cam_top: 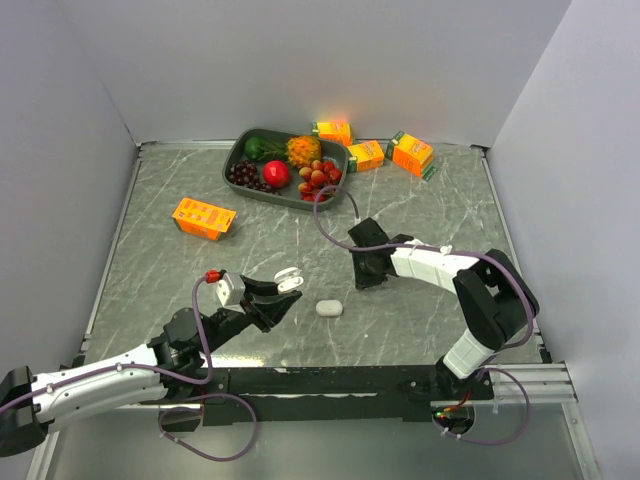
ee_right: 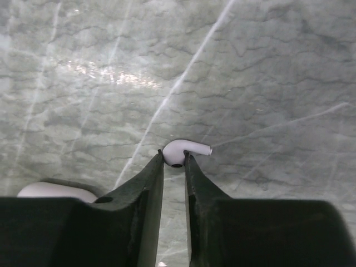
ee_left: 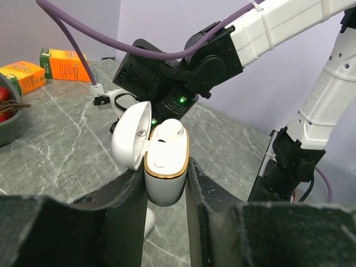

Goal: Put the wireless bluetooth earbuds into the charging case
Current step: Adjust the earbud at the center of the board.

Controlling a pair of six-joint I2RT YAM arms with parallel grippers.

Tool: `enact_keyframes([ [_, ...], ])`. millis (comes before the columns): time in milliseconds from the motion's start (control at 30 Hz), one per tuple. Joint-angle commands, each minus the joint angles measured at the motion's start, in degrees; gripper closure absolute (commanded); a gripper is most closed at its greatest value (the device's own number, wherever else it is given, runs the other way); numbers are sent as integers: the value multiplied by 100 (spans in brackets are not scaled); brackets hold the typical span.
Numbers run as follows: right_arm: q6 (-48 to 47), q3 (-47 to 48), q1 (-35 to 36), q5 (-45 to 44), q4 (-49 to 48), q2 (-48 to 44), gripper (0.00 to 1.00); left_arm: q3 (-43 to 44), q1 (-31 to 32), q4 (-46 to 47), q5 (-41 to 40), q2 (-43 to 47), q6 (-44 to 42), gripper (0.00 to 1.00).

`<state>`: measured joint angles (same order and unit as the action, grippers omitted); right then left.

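My left gripper [ee_left: 166, 167] is shut on a white charging case [ee_left: 164, 186] with a gold rim, held above the table. Its lid [ee_left: 130, 139] is flipped open to the left, and one white earbud [ee_left: 168, 130] sits in it. The top view shows this case [cam_top: 289, 280] at the left gripper [cam_top: 280, 292]. A second earbud [ee_right: 183, 150] lies on the marble with its stem pointing right. My right gripper [ee_right: 173, 158] has both fingertips pressed on its rounded head. From above, the right gripper [cam_top: 365, 268] points down at the table's middle, and the earbud there is hidden.
A closed white case [cam_top: 329, 308] lies between the two grippers. A dark tray [cam_top: 240, 160] of fruit stands at the back. Orange cartons lie at the left [cam_top: 204, 217] and along the back [cam_top: 334, 131] [cam_top: 366, 155] [cam_top: 412, 153].
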<state>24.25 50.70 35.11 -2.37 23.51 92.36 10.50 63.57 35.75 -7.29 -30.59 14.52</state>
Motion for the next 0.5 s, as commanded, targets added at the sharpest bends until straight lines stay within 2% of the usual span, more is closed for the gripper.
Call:
enact_keyframes([
  [0,510,247,39,552,84,239,82,-39,-3,284,96,44,94,99],
  [133,861,371,31,861,66,239,89,-57,6,266,70,88,86,99],
  [267,1651,266,13,1080,-91,90,100,-75,6,240,43,158,86,99],
  [367,2442,47,-57,1432,-390,28,99,-101,6,248,26,185,103,99],
  [467,3181,-182,-171,1722,-768,19,86,-110,15,249,35,193,130,99],
])
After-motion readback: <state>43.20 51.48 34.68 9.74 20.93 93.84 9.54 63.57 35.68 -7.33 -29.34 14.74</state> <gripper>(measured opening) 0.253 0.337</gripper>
